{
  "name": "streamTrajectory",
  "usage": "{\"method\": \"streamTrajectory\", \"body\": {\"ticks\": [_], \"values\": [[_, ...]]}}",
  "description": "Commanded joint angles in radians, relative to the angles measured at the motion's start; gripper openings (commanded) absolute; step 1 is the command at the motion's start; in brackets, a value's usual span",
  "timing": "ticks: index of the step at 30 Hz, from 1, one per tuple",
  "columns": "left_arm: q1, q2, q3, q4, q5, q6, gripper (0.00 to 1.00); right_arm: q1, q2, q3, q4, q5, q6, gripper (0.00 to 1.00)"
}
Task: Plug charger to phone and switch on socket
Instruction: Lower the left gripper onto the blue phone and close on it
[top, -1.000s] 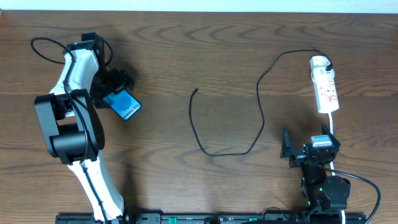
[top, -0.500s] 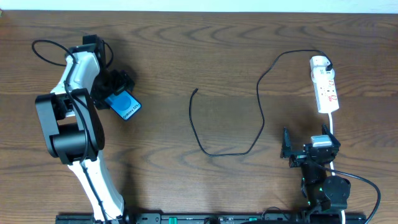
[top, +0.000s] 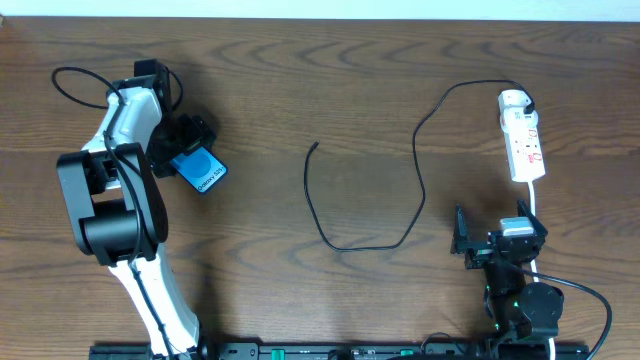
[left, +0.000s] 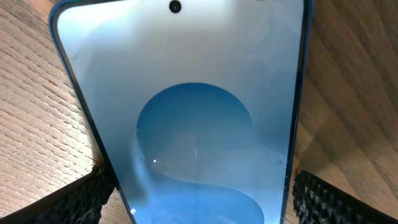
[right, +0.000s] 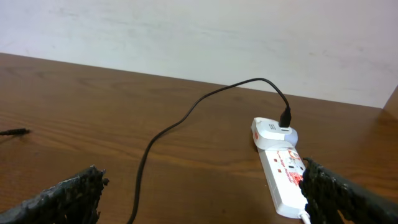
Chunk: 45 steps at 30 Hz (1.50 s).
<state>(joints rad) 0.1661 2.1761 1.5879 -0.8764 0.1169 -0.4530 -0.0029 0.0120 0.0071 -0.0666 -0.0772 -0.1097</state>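
Observation:
The phone (top: 205, 172) lies flat on the wooden table at the left, blue screen up; it fills the left wrist view (left: 193, 124). My left gripper (top: 186, 154) straddles its middle, one finger on each long side, with a thin gap showing on the right (left: 199, 199). The charger cable (top: 418, 190) loops across the middle, and its free plug tip (top: 314, 147) lies apart from the phone. The cable's other end goes into the adapter (top: 514, 100) on the white socket strip (top: 526, 148). My right gripper (top: 498, 238) (right: 199, 196) is open and empty, below the strip.
In the right wrist view the socket strip (right: 287, 180), its adapter (right: 273, 132) and the cable (right: 161, 134) lie ahead, and the plug tip (right: 12, 132) is far left. The strip's white cord (top: 535, 205) runs down beside my right arm. A pale wall stands behind the table.
My left arm has shifted very slightly. The phone, the cable and the right arm have not moved.

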Motion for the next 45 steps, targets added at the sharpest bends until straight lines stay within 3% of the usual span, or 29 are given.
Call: {"method": "streamTrajectory", "body": {"ticks": [1, 13, 38, 45], "values": [[-0.005, 0.016, -0.032, 0.007, -0.026, -0.005, 0.95, 0.006, -0.005, -0.002, -0.004, 0.004, 0.011, 0.99], [-0.061, 0.023, -0.036, -0.008, -0.103, -0.033, 0.94, 0.006, -0.005, -0.002, -0.004, 0.004, 0.011, 0.99], [-0.063, 0.066, -0.048, -0.005, -0.097, -0.061, 0.72, 0.006, -0.005, -0.002, -0.004, 0.004, 0.011, 0.99], [-0.063, 0.047, -0.043, -0.004, -0.038, -0.061, 0.72, 0.006, -0.005, -0.002, -0.004, 0.004, 0.011, 0.99]]}}
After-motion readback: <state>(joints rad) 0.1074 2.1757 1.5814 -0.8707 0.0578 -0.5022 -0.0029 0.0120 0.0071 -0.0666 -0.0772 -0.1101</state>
